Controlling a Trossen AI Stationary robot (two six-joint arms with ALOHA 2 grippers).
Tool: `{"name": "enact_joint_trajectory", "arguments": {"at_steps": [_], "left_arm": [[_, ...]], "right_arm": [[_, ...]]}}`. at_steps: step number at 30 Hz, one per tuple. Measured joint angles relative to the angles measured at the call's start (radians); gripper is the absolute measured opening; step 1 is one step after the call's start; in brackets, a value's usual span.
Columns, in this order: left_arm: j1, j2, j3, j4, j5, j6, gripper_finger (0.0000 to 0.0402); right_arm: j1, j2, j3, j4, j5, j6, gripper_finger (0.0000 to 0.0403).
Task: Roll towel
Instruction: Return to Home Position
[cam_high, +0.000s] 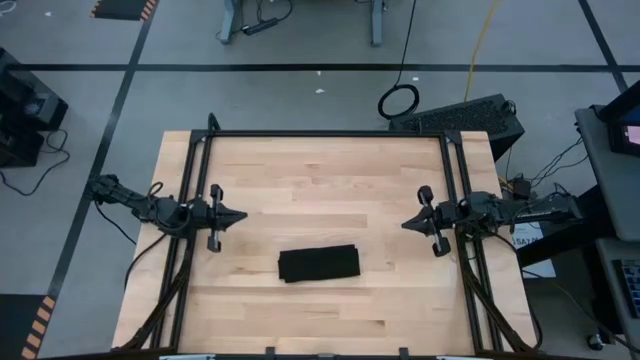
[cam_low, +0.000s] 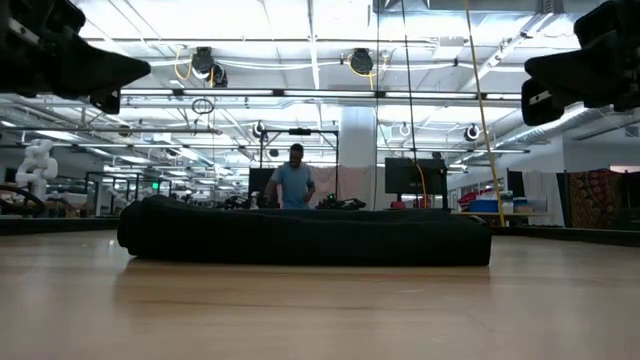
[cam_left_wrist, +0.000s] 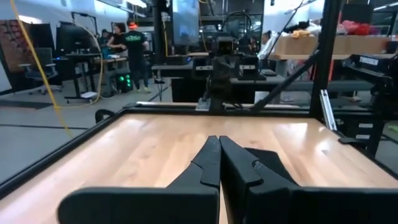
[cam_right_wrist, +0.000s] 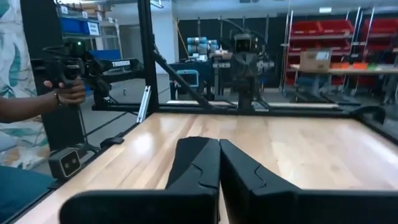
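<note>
The towel (cam_high: 319, 263) is a black cloth lying as a low, compact bundle flat on the wooden tabletop, a little near of the middle; in the low view (cam_low: 305, 235) it is a long, low dark roll. My left gripper (cam_high: 238, 215) hovers shut at the table's left side, above and left of the towel, pointing right. My right gripper (cam_high: 408, 224) hovers shut at the right side, pointing left. Both are empty. In the wrist views the shut fingers (cam_left_wrist: 219, 163) (cam_right_wrist: 219, 163) partly hide the towel. The white tag does not show.
A black metal frame (cam_high: 325, 134) runs along the table's far edge and down both sides. The other arm shows across the table in each wrist view (cam_left_wrist: 224, 68) (cam_right_wrist: 247, 59). A person's hand (cam_right_wrist: 65, 93) holds a device beyond the table's edge; people stand in the room behind.
</note>
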Motion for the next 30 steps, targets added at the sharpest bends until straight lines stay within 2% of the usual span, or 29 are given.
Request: {"name": "enact_joint_trajectory", "arguments": {"at_steps": [3, 10, 21, 25, 30], "left_arm": [[0.003, 0.000, 0.000, -0.004, -0.013, -0.001, 0.0000], [0.047, 0.000, 0.000, -0.006, 0.009, 0.013, 0.0000], [0.194, 0.000, -0.001, -0.012, 0.116, 0.047, 0.0000], [0.250, 0.000, -0.001, -0.019, 0.181, 0.045, 0.0000], [0.320, 0.000, -0.001, 0.018, 0.211, 0.050, 0.0000]], "right_arm": [[0.000, -0.037, 0.000, -0.032, 0.007, -0.048, 0.0000], [-0.001, -0.107, 0.000, -0.136, 0.119, -0.099, 0.0000], [-0.005, -0.117, 0.000, -0.101, 0.125, -0.201, 0.0000], [-0.029, -0.116, 0.000, -0.074, 0.092, -0.208, 0.0000], [-0.073, -0.115, 0.000, -0.075, 0.073, -0.215, 0.0000]]}}
